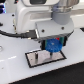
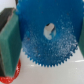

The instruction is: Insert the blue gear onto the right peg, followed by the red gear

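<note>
The grey plate with its black rim lies flat on the white worktop, with bare white surface on all sides of it in the exterior view. The plate's near edge, towards the exterior view's left, is free of the arm, while the far part is overhung by the end effector. The white arm body fills the upper middle of that view, and a dark cable runs in from the exterior view's left towards it.

The plate carries little that can be made out: a thin dark pin may stand near its middle, but the picture is too blurred to say which peg it is or whether the gear touches it.

The blue gear is pinched by the end effector and hangs just above the plate, over its end towards the exterior view's right. In the wrist view the blue gear fills most of the frame: a bright blue disc with a speckled face, fine teeth around its rim and a small pale hole at its centre. A green pad on a finger presses against its rim. A sliver of the red gear shows beside that pad, against the white worktop.
</note>
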